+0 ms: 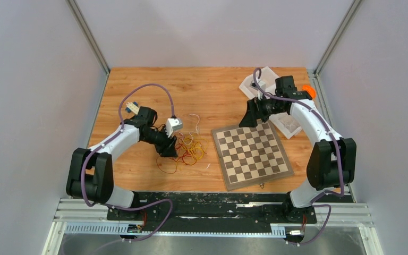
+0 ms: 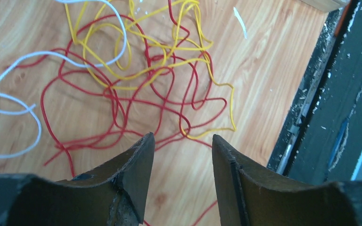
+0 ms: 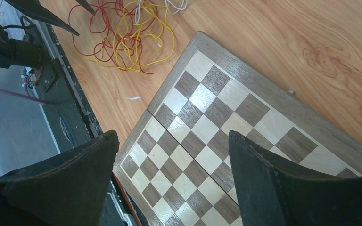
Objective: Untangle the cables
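We see the cables (image 2: pixel 141 80) as a loose tangle of thin, glossy red, yellow and white wire. They lie on the wood-grain table (image 1: pixel 191 85), just left of the checkered chessboard (image 1: pixel 252 154). Our left gripper (image 2: pixel 183 141) hangs angled down at the tangle's near edge, dark jaws partly apart, clamping nothing. Our right gripper (image 3: pixel 172 136) hovers over the chessboard, jaws spread wide, holding nothing.

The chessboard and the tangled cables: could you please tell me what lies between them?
Just bare wooden tabletop, with one small white scrap on it, separates the cables from the chessboard; the right wrist view shows this.
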